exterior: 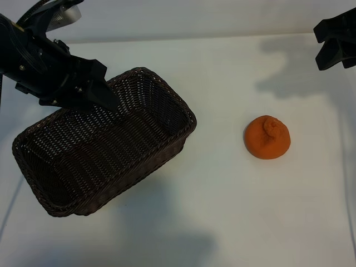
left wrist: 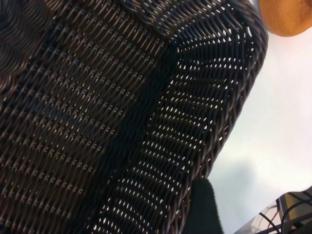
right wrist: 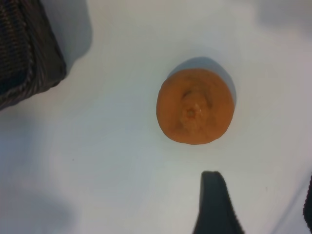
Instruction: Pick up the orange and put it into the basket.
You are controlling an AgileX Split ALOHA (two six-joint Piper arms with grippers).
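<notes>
A: What shows from outside?

B: The basket (exterior: 105, 144) lies slantwise on the white counter (exterior: 222, 211), at the left. The left tool (exterior: 103, 92) hangs over its far rim, angled down into the opening. Its fingers look spread, and nothing sits between them. The orange (exterior: 267, 137) rests on the counter well apart from the basket, to its right, nub up. The right tool (exterior: 335, 43) is up in the far right corner, clear of the orange; here only a dark part of it shows.

A: And the left wrist view?

B: Mostly wicker. The basket (left wrist: 122, 122) fills the picture, its floor and one sloping wall, with the braided rim curving round. One dark fingertip (left wrist: 204, 207) of the left tool pokes in beside the wall, gripping nothing. A sliver of the orange (left wrist: 287, 17) sits past the rim on the counter (left wrist: 273, 122).

A: The right wrist view?

B: The orange (right wrist: 196, 106) seen from above, alone on the counter (right wrist: 122, 161), its nub in the middle. One fingertip (right wrist: 214, 204) of the right tool stands near it, not touching, so that tool is released. A corner of the basket (right wrist: 27, 53) shows at the edge, well away from the orange.
</notes>
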